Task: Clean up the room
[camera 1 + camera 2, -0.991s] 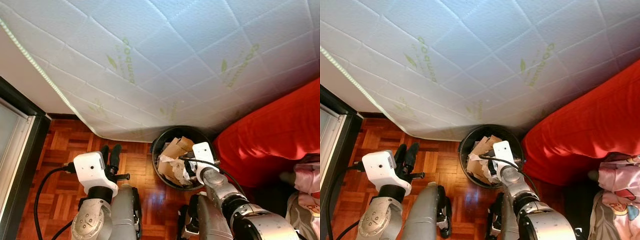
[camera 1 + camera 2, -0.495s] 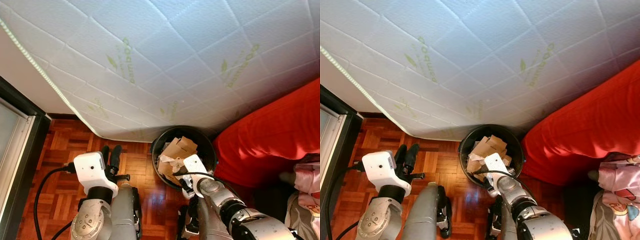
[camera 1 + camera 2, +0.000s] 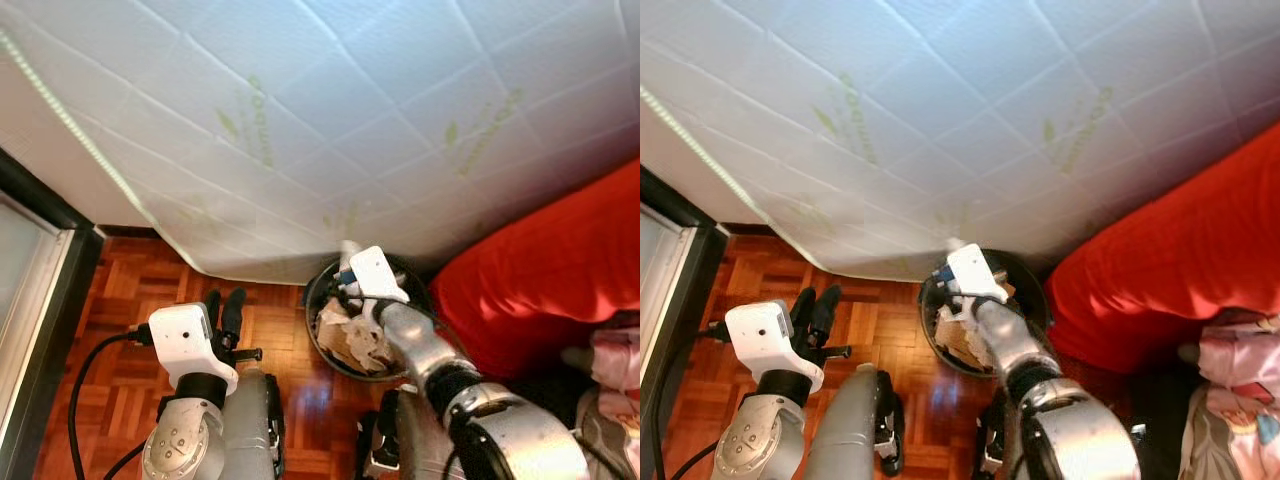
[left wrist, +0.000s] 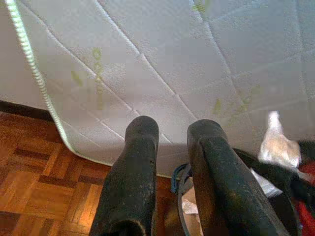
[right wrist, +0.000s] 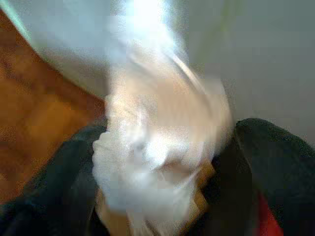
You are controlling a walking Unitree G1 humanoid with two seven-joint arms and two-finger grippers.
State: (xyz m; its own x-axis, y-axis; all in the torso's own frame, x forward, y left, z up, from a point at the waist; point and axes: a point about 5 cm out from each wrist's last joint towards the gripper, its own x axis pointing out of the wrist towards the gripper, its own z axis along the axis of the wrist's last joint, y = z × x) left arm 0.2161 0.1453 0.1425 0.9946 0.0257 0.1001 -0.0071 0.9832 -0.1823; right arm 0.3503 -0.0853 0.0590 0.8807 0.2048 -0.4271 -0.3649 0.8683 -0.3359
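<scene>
The right gripper holds what looks like crumpled paper between its fingers, above the full bin by the mattress. The left gripper hangs idle, fingers slightly apart.

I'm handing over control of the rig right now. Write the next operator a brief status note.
Right pincer: raised over the far rim of the black bin, shut on a crumpled pale wrapper; the right wrist view is blurred.
Left pincer: idle over the parquet floor to the left of the bin, fingers slightly apart, holding nothing.
Bin: on the floor between the propped-up mattress and the red cushion, already full of cardboard and paper scraps.
Left to do: the wrapper is not yet dropped in the bin.
</scene>
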